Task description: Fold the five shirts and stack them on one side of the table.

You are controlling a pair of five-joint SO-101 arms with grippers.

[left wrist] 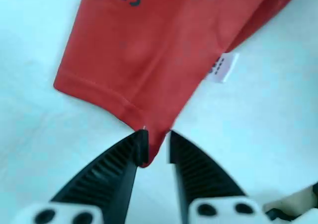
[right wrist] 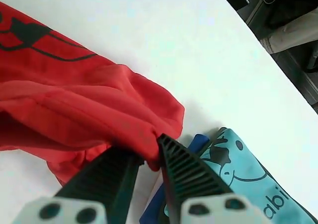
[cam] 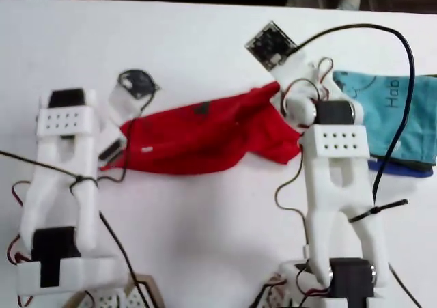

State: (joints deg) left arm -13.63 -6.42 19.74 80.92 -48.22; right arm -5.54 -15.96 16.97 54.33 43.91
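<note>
Red shirt (cam: pixel 198 134) lies stretched across the middle of the table (cam: pixel 205 42), held at its right end.

Left arm: runs from its base at the near edge out over the table, wrist turned in toward the shirt's left end. The left gripper (left wrist: pixel 155 147) is partly open, with the hem corner of the red shirt not yet pinched between its fingers (left wrist: pixel 124 164).

Right arm: runs from its base at the near edge, wrist set low over the shirt's right end. The right gripper (right wrist: pixel 149 157) is clamped on a bunched fold of the red shirt, cloth bulging around the fingers (right wrist: pixel 181 172).

Teal shirt (cam: pixel 399 113) lies flat at the right side of the table on top of a blue shirt (cam: pixel 399 168), just beside the right arm.

View differences: the high view shows the whole span of the red shirt and both arms, but the wrists hide the gripper fingers. The left wrist view shows the hem corner between the parted fingers and a white tag (left wrist: pixel 222 67) at the side seam. The right wrist view shows the clamped fold, with the teal and blue edges close behind it, touching or nearly so.
</note>
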